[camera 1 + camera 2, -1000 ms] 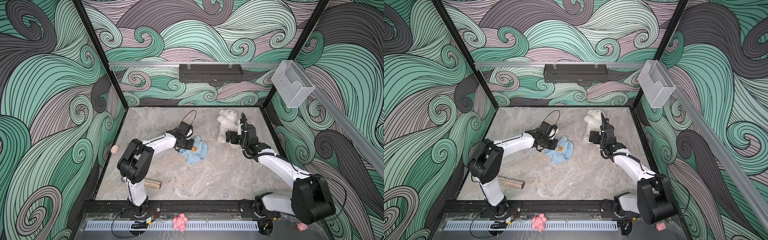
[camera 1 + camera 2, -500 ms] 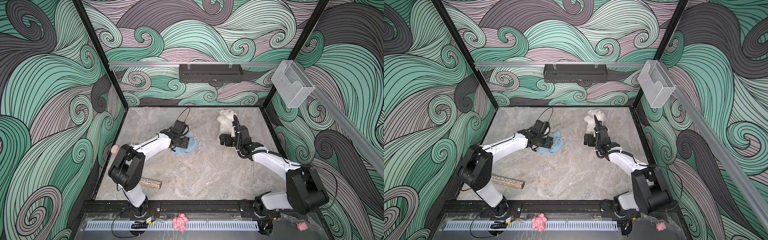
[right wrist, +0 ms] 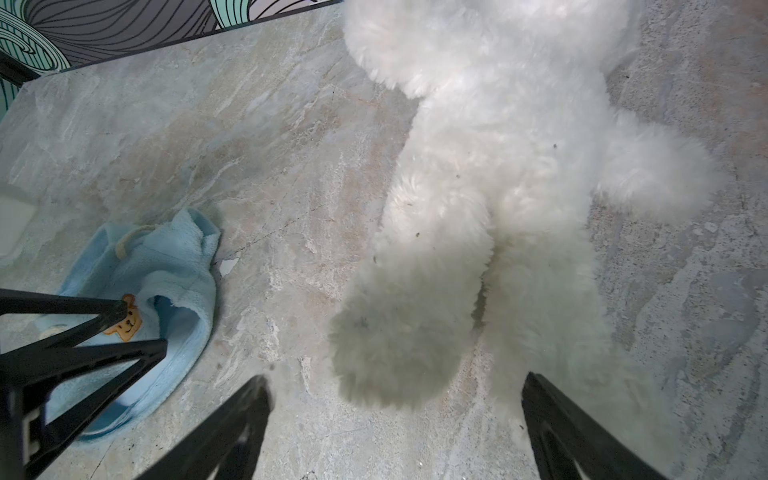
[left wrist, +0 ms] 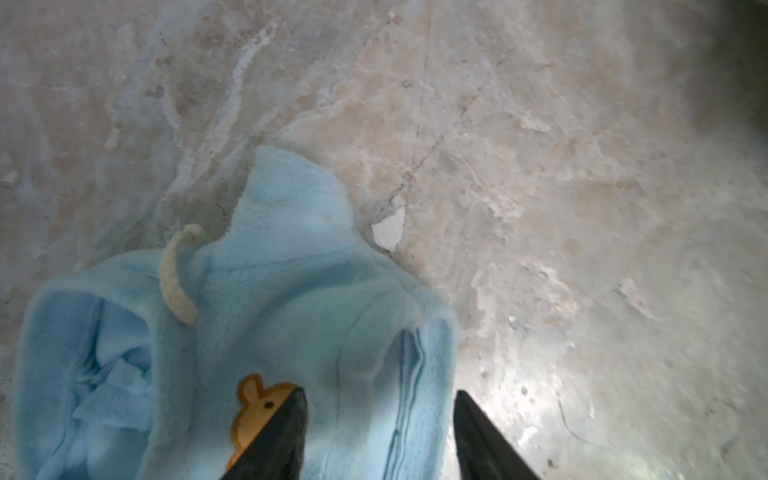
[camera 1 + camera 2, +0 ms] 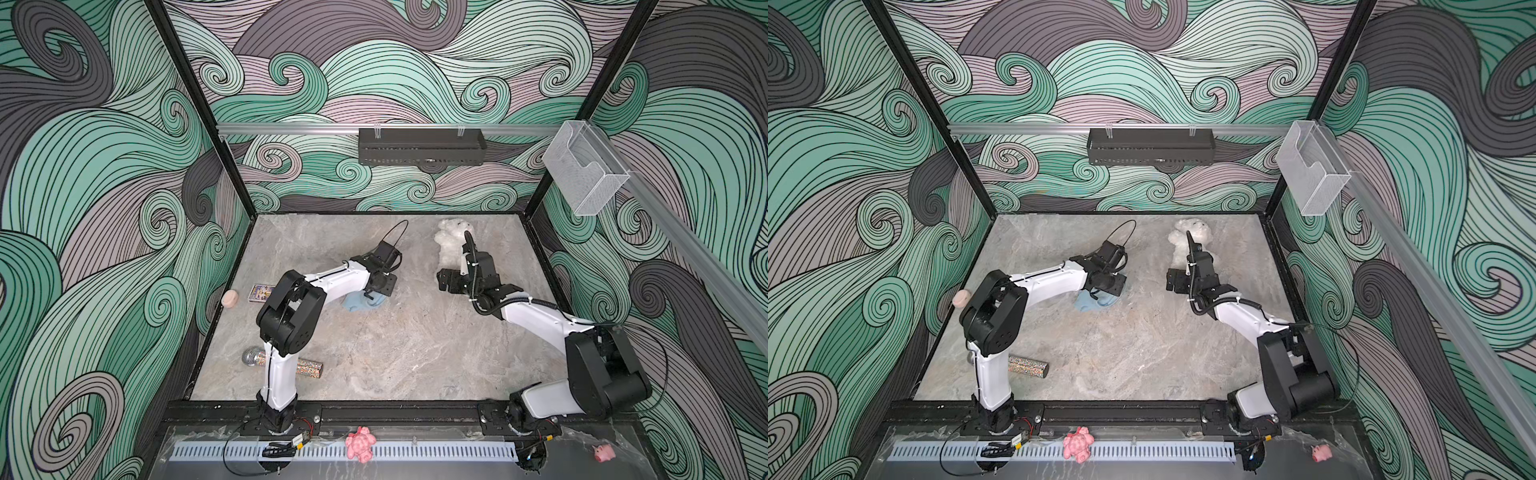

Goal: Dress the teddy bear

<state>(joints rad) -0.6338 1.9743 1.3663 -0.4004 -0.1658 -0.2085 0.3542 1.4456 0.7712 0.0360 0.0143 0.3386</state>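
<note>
Pale blue fleece, a small garment with an orange bear patch, lies crumpled on the counter left of centre. The left gripper hangs over it, its fingers partly apart, one tip over the patch, clamping nothing. To the right, the right gripper is empty, spread wide. Just beyond its tips the teddy bear lies at the far right of the counter, legs toward the gripper, head toward the far wall.

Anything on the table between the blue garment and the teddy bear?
Only bare table, plus a small white fleck beside the blue garment; the teddy bear lies apart. Right wrist view shows it.
</note>
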